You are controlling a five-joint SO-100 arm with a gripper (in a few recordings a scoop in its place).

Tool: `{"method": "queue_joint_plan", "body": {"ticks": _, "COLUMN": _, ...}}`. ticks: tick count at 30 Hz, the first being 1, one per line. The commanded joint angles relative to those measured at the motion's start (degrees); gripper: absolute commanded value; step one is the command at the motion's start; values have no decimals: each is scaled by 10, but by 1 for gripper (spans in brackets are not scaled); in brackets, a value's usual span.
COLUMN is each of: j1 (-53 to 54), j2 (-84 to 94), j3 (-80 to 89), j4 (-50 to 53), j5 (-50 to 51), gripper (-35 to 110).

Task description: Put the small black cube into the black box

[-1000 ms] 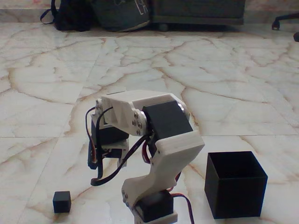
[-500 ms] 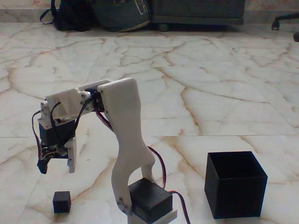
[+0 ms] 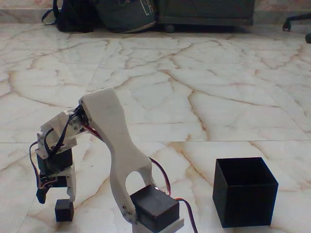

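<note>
The small black cube (image 3: 64,210) sits on the marble floor at the lower left of the fixed view. My gripper (image 3: 56,195) hangs pointing down just above it and slightly to its left, open, with a black finger on the left and a white finger (image 3: 72,187) on the right; nothing is between them. The black box (image 3: 245,199) stands upright at the lower right with its top open, well apart from the cube. My white arm rises from its base (image 3: 153,211) between the two.
The floor (image 3: 160,92) is cream marble with brown veins. Dark bags (image 3: 124,14) and a low piece of furniture (image 3: 206,12) line the far edge. A chair leg (image 3: 296,22) shows at the top right.
The arm swung from the middle to the left, then lowered. The gripper dropped from well above the cube to just over it. Cube and box have not moved.
</note>
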Motion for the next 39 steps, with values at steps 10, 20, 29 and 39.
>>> {"method": "queue_joint_plan", "body": {"ticks": 10, "j1": 26, "j2": -1, "j3": -9, "j4": 41, "j5": -16, "gripper": 8}}
{"method": "queue_joint_plan", "body": {"ticks": 20, "j1": 25, "j2": -33, "j3": -10, "j4": 12, "j5": -3, "gripper": 3}}
{"method": "queue_joint_plan", "body": {"ticks": 29, "j1": 67, "j2": 65, "j3": -11, "j4": 34, "j5": -29, "gripper": 0}}
{"method": "queue_joint_plan", "body": {"ticks": 39, "j1": 294, "j2": 245, "j3": 25, "j4": 93, "j5": -156, "gripper": 0}}
